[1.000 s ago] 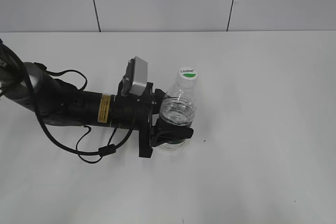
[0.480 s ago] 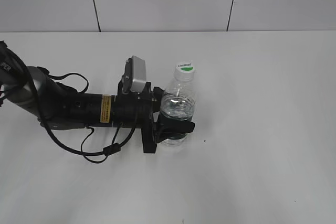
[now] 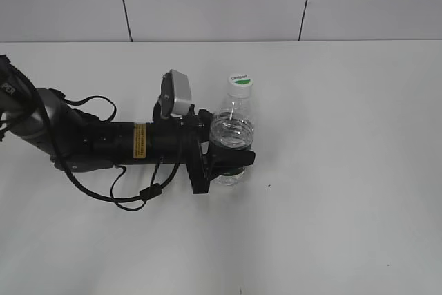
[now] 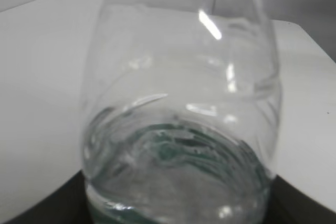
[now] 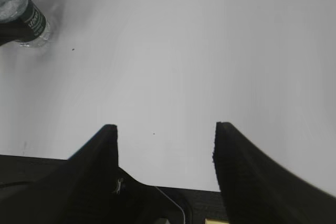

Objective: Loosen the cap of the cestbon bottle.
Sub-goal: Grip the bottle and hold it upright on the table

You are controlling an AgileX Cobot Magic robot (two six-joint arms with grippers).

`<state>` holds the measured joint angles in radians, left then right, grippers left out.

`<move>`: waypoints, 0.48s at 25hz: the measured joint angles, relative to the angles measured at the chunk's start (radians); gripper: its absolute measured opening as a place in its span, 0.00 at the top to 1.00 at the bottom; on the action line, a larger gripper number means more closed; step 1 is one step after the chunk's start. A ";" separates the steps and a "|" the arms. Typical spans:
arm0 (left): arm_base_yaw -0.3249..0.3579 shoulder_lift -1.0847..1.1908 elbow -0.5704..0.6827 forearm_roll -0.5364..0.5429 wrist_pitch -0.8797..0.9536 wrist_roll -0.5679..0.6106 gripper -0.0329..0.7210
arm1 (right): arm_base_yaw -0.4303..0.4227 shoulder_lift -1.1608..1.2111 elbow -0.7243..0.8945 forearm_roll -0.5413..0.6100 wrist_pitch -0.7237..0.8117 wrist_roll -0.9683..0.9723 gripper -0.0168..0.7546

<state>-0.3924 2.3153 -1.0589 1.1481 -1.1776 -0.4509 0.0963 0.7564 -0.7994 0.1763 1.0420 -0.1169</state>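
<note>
The cestbon bottle (image 3: 232, 136) stands upright on the white table, clear with a dark green label band low down. Its white cap (image 3: 239, 82) with a green patch sits on the neck. My left gripper (image 3: 226, 160) is shut on the bottle's lower body, the arm lying along the table from the left. In the left wrist view the bottle (image 4: 181, 129) fills the frame. My right gripper (image 5: 165, 135) is open and empty above bare table; it is out of the exterior view. The bottle's base (image 5: 26, 22) shows at the top left of the right wrist view.
The white table (image 3: 345, 170) runs to a white panelled wall (image 3: 221, 1) at the back. The left arm's black body and cables (image 3: 103, 146) lie across the table's left half.
The bottle has come from a rightward tilt to nearly upright, its cap shifting left and up. The left gripper has rotated with it and stays shut on it.
</note>
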 joint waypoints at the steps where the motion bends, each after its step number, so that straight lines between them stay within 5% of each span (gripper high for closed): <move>1: 0.000 0.001 0.000 0.003 -0.001 0.000 0.42 | 0.000 0.045 -0.030 0.017 0.004 0.000 0.40; 12: 0.000 0.003 0.000 0.042 -0.018 0.020 0.42 | 0.034 0.477 -0.375 0.252 0.163 0.117 0.40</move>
<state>-0.3924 2.3183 -1.0589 1.1902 -1.1952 -0.4304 0.1304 1.2330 -1.1740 0.4281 1.2051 0.0000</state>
